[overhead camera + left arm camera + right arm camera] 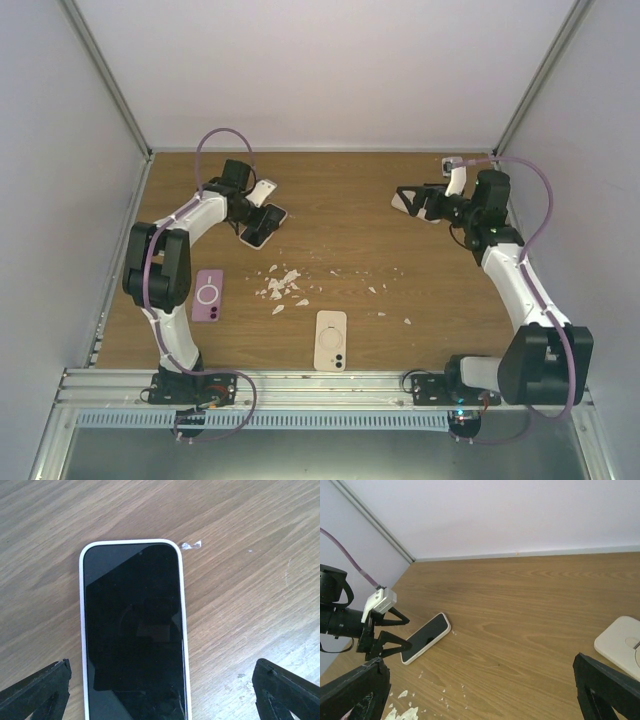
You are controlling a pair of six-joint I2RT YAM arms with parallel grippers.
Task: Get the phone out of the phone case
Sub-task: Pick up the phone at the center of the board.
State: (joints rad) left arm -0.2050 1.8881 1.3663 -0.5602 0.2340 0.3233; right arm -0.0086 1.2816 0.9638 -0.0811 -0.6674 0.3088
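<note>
The left fingers (37,690) are released, spread wide on either side of the phone (134,630) without touching it; the right fingers (605,690) are likewise spread, hanging above the desk (400,260) at its far right. The phone lies flat and screen up at the far left of the desk, seated in its white case (82,630), whose rim shows all round the dark glass. Its long axis runs straight away from the left wrist, top end farthest; from overhead it lies on a diagonal, near-left to far-right. A white fleck (191,545) sits just beside the top right corner of the case. White scraps (280,285) are scattered mid-desk, well apart from the phone. Nearer the arm bases lie a purple slab (209,295) with a ring on its back and a cream slab (331,340) with lenses at its near end; whether either holds a phone cannot be told. A pale rounded corner (620,640) of another flat item shows near the right fingers.
</note>
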